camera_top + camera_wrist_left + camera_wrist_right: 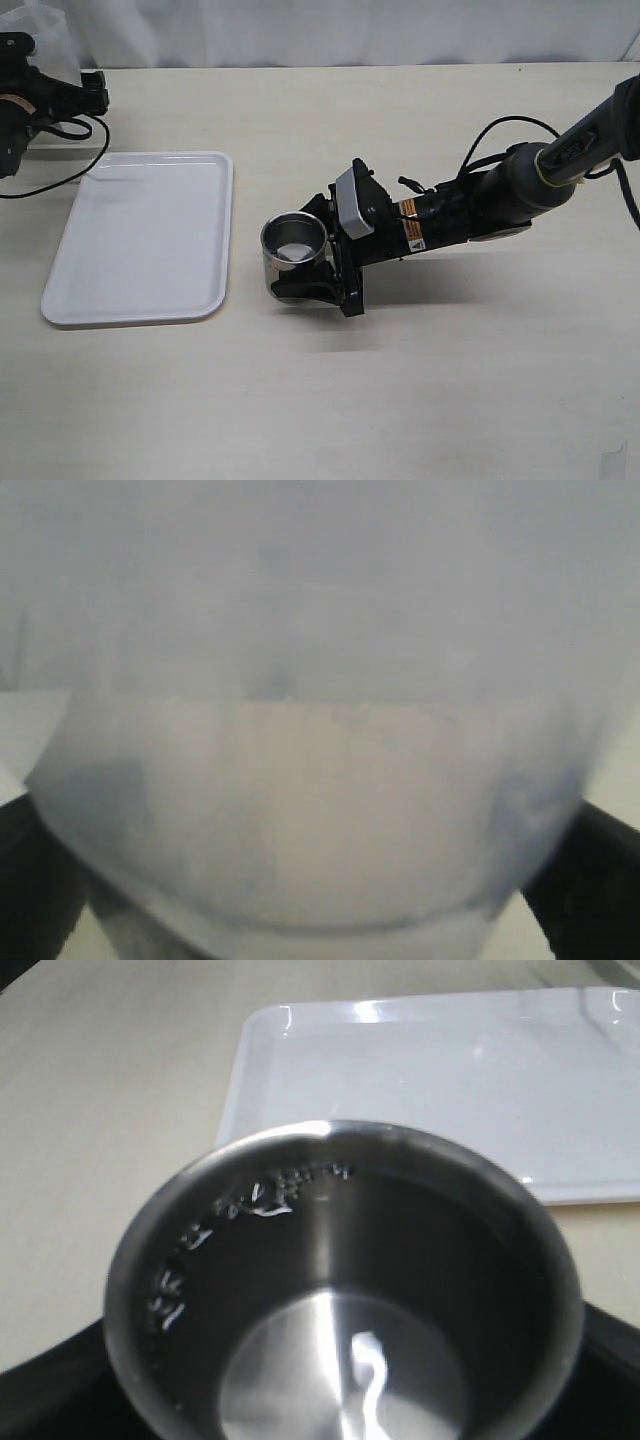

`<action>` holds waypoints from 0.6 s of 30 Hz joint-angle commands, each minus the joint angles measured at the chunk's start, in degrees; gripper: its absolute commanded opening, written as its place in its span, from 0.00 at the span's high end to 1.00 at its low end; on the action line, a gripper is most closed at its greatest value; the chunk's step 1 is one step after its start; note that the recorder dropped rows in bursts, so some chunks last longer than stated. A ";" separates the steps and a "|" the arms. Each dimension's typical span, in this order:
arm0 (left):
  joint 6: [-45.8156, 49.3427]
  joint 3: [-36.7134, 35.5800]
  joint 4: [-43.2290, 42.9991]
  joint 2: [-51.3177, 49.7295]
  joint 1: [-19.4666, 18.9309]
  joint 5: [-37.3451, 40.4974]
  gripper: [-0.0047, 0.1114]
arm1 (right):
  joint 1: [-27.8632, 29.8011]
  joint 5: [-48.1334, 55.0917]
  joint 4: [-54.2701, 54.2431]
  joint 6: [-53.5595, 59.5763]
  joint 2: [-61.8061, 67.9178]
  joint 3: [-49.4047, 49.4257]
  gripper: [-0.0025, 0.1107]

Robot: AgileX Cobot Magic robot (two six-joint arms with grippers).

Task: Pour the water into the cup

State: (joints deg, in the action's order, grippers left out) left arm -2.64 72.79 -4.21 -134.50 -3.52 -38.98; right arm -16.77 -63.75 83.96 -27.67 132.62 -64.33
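Right arm comes in low from the right. The right gripper is clamped on the cup, which stands upright on the table just beside the tray. Left arm is half cut off in the far corner. Its camera shows only a blurry see-through beaker between dark fingers, so I can't tell if the left gripper is gripping it. The water is a shiny patch at the bottom of the cup. Count: one cup, one tray, one beaker, two arms.

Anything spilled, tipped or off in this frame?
Nothing stands out. The cup stands upright on the table in the right pincer, beside the tray, with a little water pooled inside and droplets on its inner wall. No spill shows on table or tray.
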 commanded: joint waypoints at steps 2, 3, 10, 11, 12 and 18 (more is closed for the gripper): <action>4.37 -4.16 0.26 1.44 -0.09 -4.71 0.06 | 0.00 -0.68 -0.62 -0.16 -0.44 -0.28 0.94; 4.36 -5.07 0.26 1.84 -0.09 -6.06 0.06 | 0.00 -0.78 -0.50 -0.16 -0.44 -0.28 0.94; 4.36 -11.58 0.36 5.34 -0.09 -9.66 0.06 | 0.00 -0.78 -0.37 -0.16 -0.44 -0.28 0.94; 4.36 -12.63 0.36 5.87 -0.09 -10.16 0.06 | 0.00 -0.78 -0.37 -0.16 -0.44 -0.28 0.94; 4.36 -13.53 0.36 6.21 -0.09 -11.19 0.06 | 0.00 -0.78 -0.37 -0.16 -0.44 -0.28 0.94; 4.48 -20.89 2.61 8.75 -0.19 -18.34 0.06 | 0.00 -0.78 -0.37 -0.16 -0.44 -0.28 0.94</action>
State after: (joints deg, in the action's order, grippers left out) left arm 1.70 54.64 -3.62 -127.51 -3.52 -54.00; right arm -16.77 -63.75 83.96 -27.67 132.62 -64.33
